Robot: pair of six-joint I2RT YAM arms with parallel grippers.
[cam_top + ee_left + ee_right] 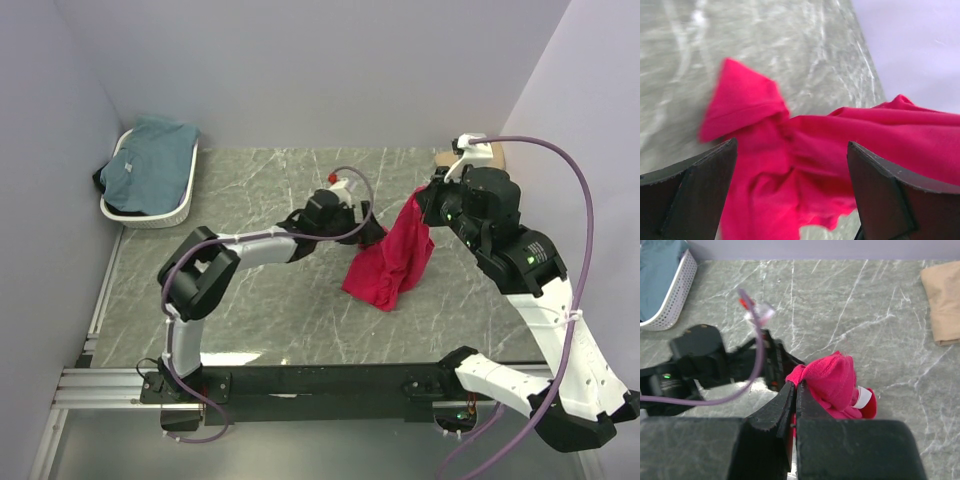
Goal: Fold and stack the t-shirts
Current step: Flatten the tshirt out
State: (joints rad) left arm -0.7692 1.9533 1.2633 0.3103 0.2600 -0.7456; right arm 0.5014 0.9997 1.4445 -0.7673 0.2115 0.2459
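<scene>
The crimson red t-shirt [392,258] hangs bunched from my right gripper [428,196], which is shut on its top edge; its lower hem touches the marble table. In the right wrist view the shirt [832,380] is pinched between the closed jaws of that gripper [796,386]. My left gripper [368,228] is open, right beside the hanging shirt; in the left wrist view the red cloth [805,165] lies between the spread fingers [875,185]. The teal blue shirt [150,165] lies in the white basket [160,215]. The tan beige shirt [945,300] lies folded at the far right.
The white oval basket stands at the far left corner against the wall. The beige shirt also peeks out behind the right arm in the top view [447,158]. Grey walls close in at the left, back and right.
</scene>
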